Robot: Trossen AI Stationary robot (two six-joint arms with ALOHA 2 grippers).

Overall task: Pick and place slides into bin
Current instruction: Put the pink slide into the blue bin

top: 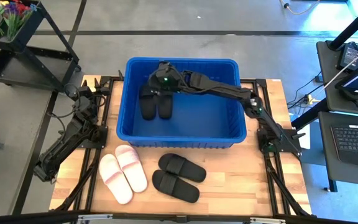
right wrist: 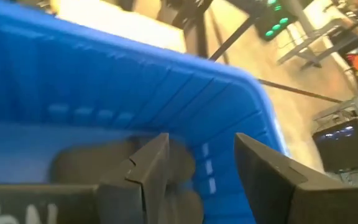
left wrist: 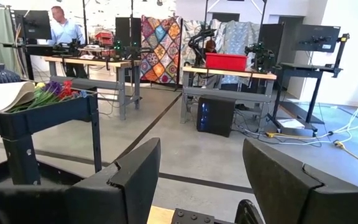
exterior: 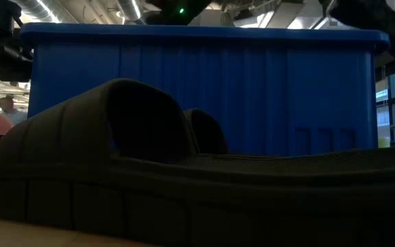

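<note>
One black pair of slides (top: pixel 156 106) lies on the floor of the blue bin (top: pixel 229 127), at its left side. My right gripper (top: pixel 154 86) is open just above that pair's far ends. In the right wrist view (right wrist: pixel 197 171) its fingers stand apart over a black slide (right wrist: pixel 86 165), and I see no touch. A pinkish-white pair (top: pixel 123 173) and a second black pair (top: pixel 178 176) lie on the table in front of the bin. That black pair fills the low view (exterior: pixel 149 185). My left gripper (left wrist: pixel 197 180) is open and empty at the table's left edge.
The bin's ribbed walls and rolled rim (right wrist: pixel 166 62) surround my right gripper. A dark cart with flowers (top: pixel 17 25) stands off the table's far left corner. Desks with a laptop (top: pixel 356 137) stand to the right. A person (left wrist: pixel 64 28) is far off in the room.
</note>
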